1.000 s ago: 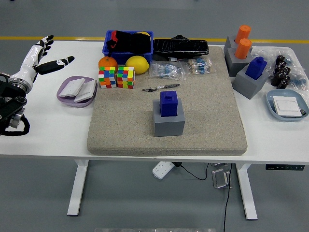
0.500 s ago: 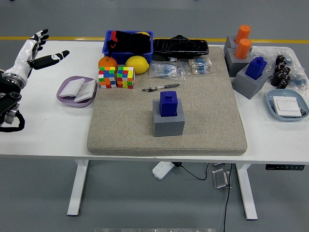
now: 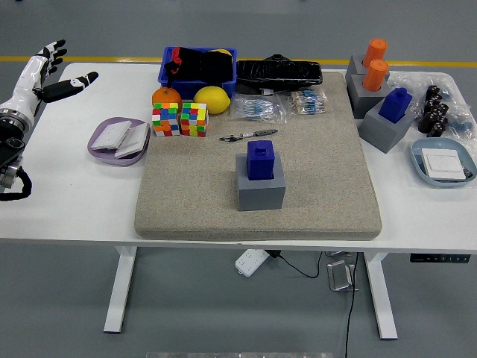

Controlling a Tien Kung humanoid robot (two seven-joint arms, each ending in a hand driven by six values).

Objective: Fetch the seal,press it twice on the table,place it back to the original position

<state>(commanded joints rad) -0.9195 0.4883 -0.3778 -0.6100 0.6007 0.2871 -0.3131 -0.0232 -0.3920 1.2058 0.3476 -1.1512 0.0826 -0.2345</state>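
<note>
Mid-mat on the desk [image 3: 74, 209], blue seal [image 3: 260, 159] upright in grey holder [image 3: 261, 189], left hand [image 3: 46, 71] well apart at far-left corner, fingers spread, empty.

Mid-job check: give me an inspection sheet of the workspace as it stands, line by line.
Surface: white table with a grey felt mat across its middle.
Job's things: dark blue block-shaped seal seated upright in its grey holder at mat centre, untouched.
Clutter: two colourful puzzle cubes, a yellow lemon, a blue bin, a purple dish, two orange stamps, a second blue stamp, a pale blue tray.
Grippers: left hand open, raised at the table's far left edge, well away from the seal; right hand not in view.
Cables: white power strip and black cable under the table.
Surroundings: grey floor, yellow line; no person seen.
</note>
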